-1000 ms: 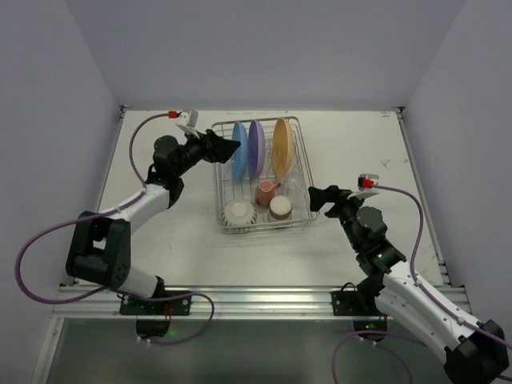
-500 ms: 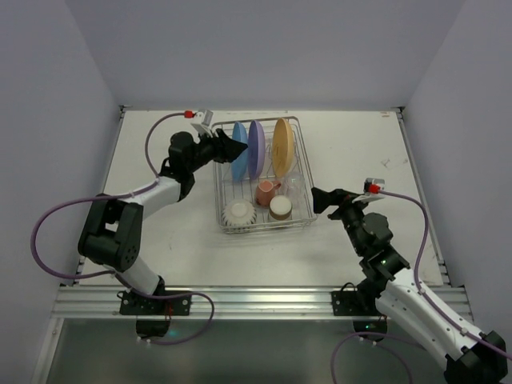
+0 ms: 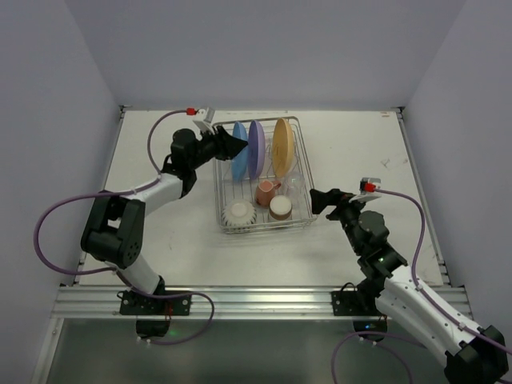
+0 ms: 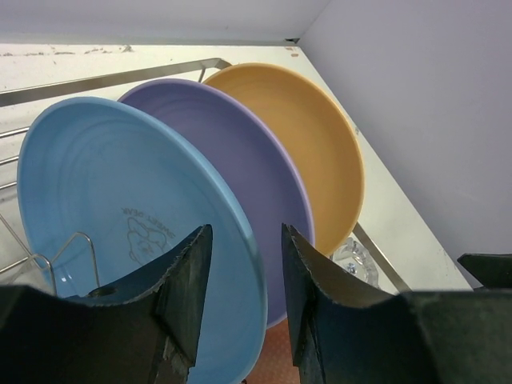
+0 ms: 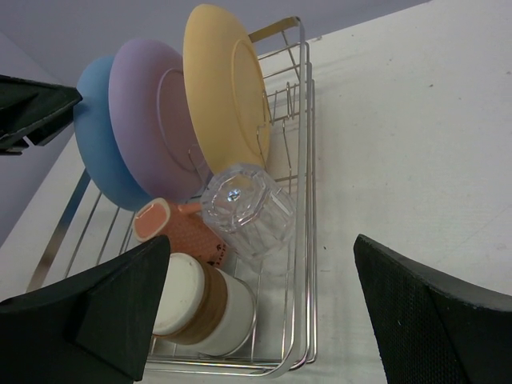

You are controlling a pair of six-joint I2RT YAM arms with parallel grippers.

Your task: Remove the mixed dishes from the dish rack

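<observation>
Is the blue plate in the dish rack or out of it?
In. The blue plate stands on edge in the dish rack, beside the purple plate; the left gripper straddles its rim.

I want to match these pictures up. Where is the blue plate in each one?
Top external: the blue plate is the leftmost of three standing at the far end of the dish rack.
Left wrist: big, filling the left and middle.
Right wrist: upper left, partly behind the purple plate.
Shared landmark: the yellow-orange plate, at the row's other end in every view.
</observation>
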